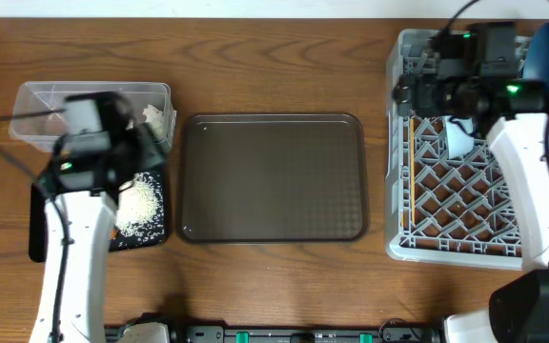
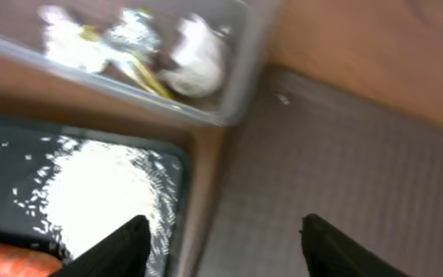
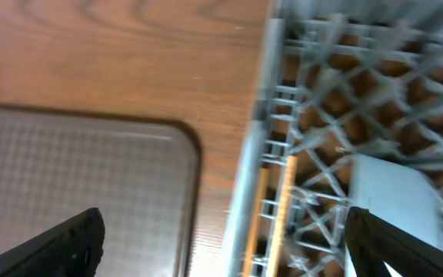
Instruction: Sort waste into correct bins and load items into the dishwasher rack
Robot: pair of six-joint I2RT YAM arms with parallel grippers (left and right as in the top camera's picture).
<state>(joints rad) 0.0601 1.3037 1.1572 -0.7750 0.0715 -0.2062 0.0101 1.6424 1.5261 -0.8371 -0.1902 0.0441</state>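
At upper left of the overhead view, the clear tub (image 1: 36, 95) sits above the black tray (image 1: 38, 224). The blurred left arm covers much of both.

The left wrist view adds detail. The tub holds a crumpled tissue (image 2: 194, 65) and a yellow wrapper (image 2: 148, 77). The tray holds a loose white rice (image 2: 98, 192) heap and an orange carrot (image 2: 10, 258), cut off at lower left. Left gripper (image 2: 225, 250) released, jaws apart, nothing between.

Brown serving tray (image 1: 274, 176) at centre: textured, rounded corners.

Grey lattice rack (image 1: 446, 219) at right, with the blue plate (image 1: 546, 52) at its upper edge, partly hidden by the arm.

The right wrist view shows two wooden chopsticks (image 3: 264, 211) just inside the rack wall and a pale blue cup (image 3: 391, 192), blurred. Right gripper (image 3: 229, 254) released, jaws wide.
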